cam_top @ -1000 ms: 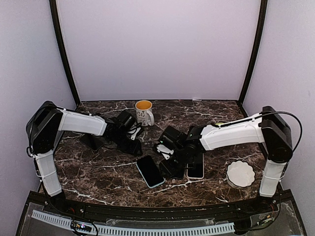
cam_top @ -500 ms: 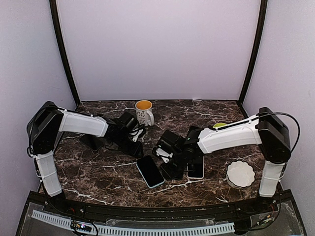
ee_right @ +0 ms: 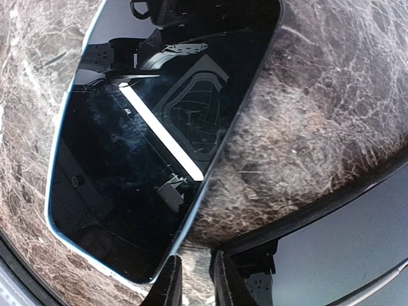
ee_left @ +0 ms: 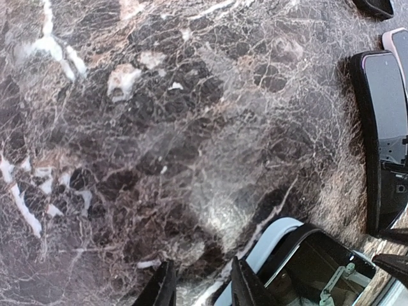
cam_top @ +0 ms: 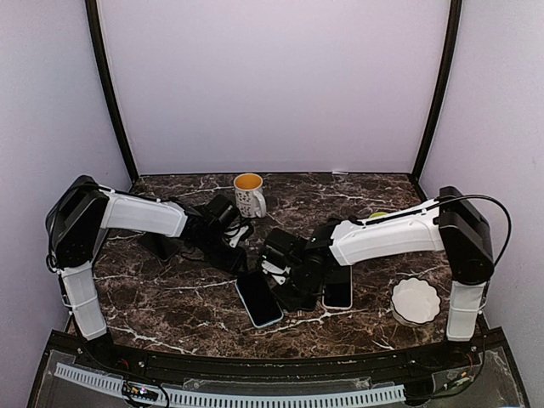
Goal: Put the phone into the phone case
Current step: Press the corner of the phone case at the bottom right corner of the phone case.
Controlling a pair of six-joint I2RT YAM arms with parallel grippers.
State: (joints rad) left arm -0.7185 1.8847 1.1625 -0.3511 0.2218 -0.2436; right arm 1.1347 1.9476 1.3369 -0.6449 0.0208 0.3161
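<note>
The blue-edged phone (ee_right: 159,127) lies screen-up on the marble surface (cam_top: 170,297) beside what appears to be another dark phone (ee_left: 386,127), left jaws and right jaws both narrowly parted, empty, apparently lining up a grip.

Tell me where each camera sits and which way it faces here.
Top external: high behind the bases, looking down on the table; both arms show.
Left wrist: faces down at bare table; own fingers at bottom edge.
Right wrist: faces down, close over the phone; own fingers at bottom.
Shared: both wrist views catch that phone.
</note>
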